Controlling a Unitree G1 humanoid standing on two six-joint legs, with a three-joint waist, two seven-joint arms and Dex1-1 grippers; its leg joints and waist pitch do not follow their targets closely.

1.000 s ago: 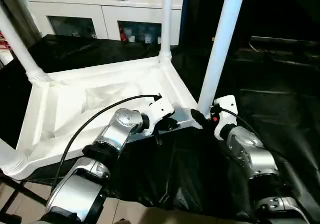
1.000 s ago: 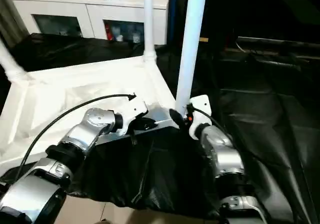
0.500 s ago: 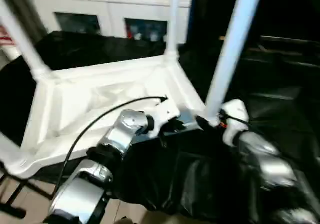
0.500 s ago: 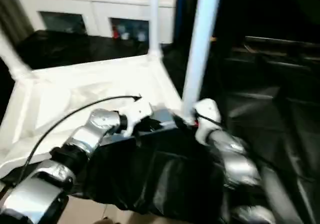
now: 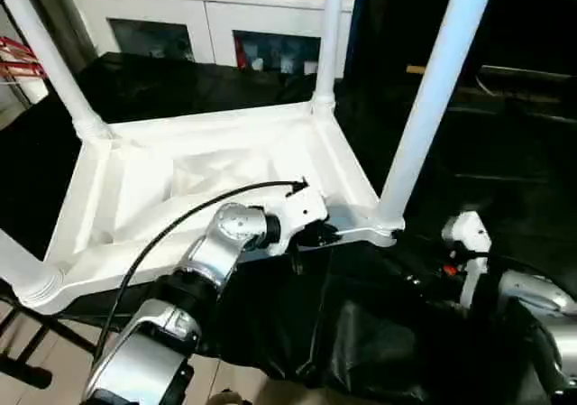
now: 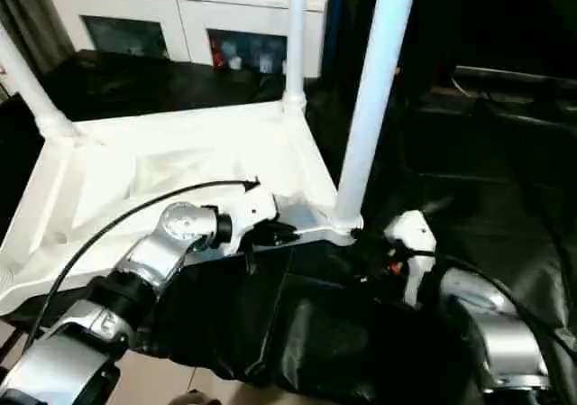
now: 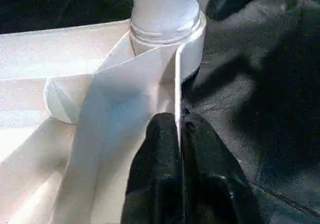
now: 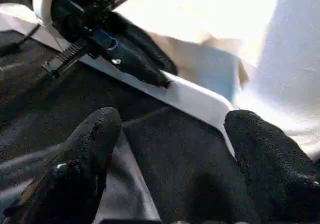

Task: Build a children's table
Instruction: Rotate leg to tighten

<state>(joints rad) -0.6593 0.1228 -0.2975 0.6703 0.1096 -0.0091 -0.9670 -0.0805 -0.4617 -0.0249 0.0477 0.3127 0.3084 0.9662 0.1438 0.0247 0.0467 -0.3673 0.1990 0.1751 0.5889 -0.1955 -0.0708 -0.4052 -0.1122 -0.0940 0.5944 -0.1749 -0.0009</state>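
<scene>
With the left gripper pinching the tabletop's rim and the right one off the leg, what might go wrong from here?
1. The left gripper pinches only the thin rim of the upside-down tabletop, a narrow hold that may slip.
2. The right gripper stands open, clear of the near leg; if that leg is not fully seated, it might lean.
3. The black cloth bunches under the near corner, so the top may shift.

Smooth, slightly glossy white plastic: table top (image 5: 216, 166) and legs (image 5: 431, 98). Crinkled, shiny black sheeting (image 5: 505, 170) beneath. Brushed silver metal forearms (image 5: 209, 259).
</scene>
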